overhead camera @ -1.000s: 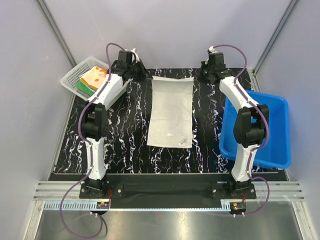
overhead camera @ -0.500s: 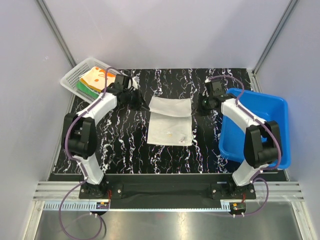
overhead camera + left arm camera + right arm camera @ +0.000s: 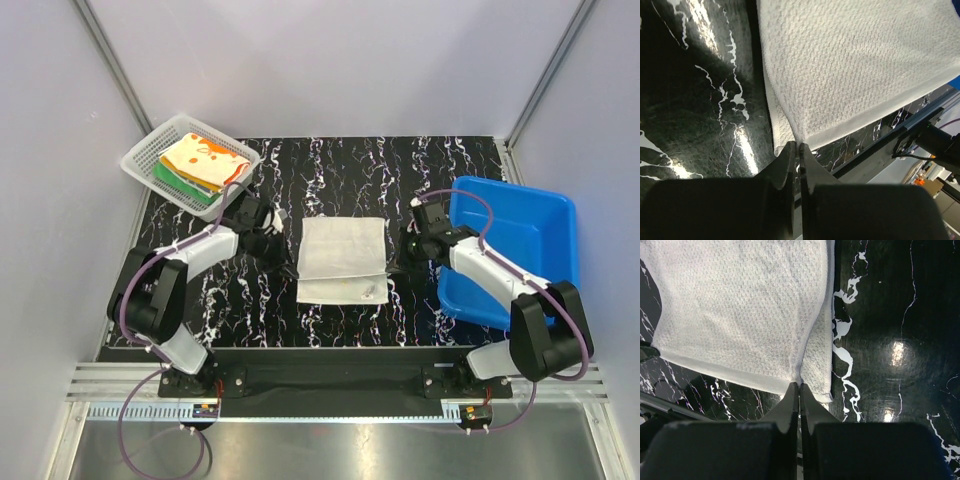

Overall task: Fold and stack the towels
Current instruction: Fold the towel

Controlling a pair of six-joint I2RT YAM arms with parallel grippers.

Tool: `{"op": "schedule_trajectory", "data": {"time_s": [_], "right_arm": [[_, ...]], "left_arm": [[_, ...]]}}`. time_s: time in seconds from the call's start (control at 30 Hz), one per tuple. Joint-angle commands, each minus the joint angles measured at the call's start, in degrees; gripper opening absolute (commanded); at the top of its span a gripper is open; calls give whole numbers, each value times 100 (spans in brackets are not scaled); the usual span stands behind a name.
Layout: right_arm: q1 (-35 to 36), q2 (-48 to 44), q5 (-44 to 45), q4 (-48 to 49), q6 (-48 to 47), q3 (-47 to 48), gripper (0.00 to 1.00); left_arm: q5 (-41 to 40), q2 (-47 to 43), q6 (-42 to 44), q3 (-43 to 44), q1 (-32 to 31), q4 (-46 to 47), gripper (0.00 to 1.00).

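A pale white textured towel [image 3: 343, 250] lies in the middle of the black marble table [image 3: 320, 175], folded over on itself; a strip of the lower layer with small prints [image 3: 368, 291] shows at its near edge. My left gripper [image 3: 283, 250] is shut on the upper layer's left corner, seen close up in the left wrist view [image 3: 798, 146] with the towel [image 3: 850, 65] beyond it. My right gripper [image 3: 398, 255] is shut on the right corner, also in the right wrist view [image 3: 800, 385] on the towel [image 3: 740, 305]. Both hold low over the table.
A white mesh basket [image 3: 140, 160] at the far left holds folded towels [image 3: 200, 160], orange and yellow over green. A blue tub [image 3: 510, 250] stands at the right edge, close behind my right arm. Grey walls close in the table.
Both grippers have drawn the towel's far edge toward the near side, laying it over the lower half. The arms have folded back toward their bases.
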Motion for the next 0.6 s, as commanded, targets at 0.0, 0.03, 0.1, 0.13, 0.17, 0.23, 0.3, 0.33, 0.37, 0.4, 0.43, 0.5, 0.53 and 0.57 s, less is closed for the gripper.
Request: {"op": "schedule_trajectory", "data": {"time_s": [0.0, 0.03, 0.1, 0.13, 0.17, 0.23, 0.3, 0.33, 0.37, 0.4, 0.43, 0.5, 0.53, 0.57], "right_arm": [[41, -321, 71, 151, 10, -8, 0], [41, -365, 89, 99, -7, 105, 0], [32, -426, 124, -129, -77, 255, 0], [40, -531, 124, -209, -95, 404, 0], [41, -593, 115, -366, -121, 449, 0], [58, -820, 28, -455, -148, 380, 0], [102, -953, 10, -403, -157, 169, 0], [111, -1032, -8, -342, -157, -110, 0], [111, -1068, -86, -167, -113, -270, 0], [120, -1085, -139, -52, -78, -559, 0], [137, -1112, -157, 71, -43, -692, 0], [181, -1086, -123, 317, 19, -964, 0], [199, -1016, -79, 379, 28, -1027, 0], [199, -981, -44, 458, 19, -1088, 0]], "left_arm": [[-191, -347, 111, 154, 18, 159, 0], [-218, -347, 120, 294, 10, 80, 0], [-183, -470, 15, 444, 1, -96, 0], [-209, -688, -38, 541, -8, -166, 0], [-244, -821, -143, 568, -95, -228, 0], [-288, -1206, -275, 403, -192, -229, 0], [-332, -1410, -451, 130, -298, -124, 0], [-350, -1533, -486, -19, -316, 42, 0], [-385, -1560, -530, -343, -342, 122, 0], [-446, -1578, -548, -477, -359, 193, 0], [-420, -1552, -548, -582, -360, 385, 0], [-402, -1508, -609, -917, -421, 605, 0], [-411, -1447, -636, -1013, -456, 789, 0], [-420, -1385, -654, -1084, -500, 852, 0]]}}
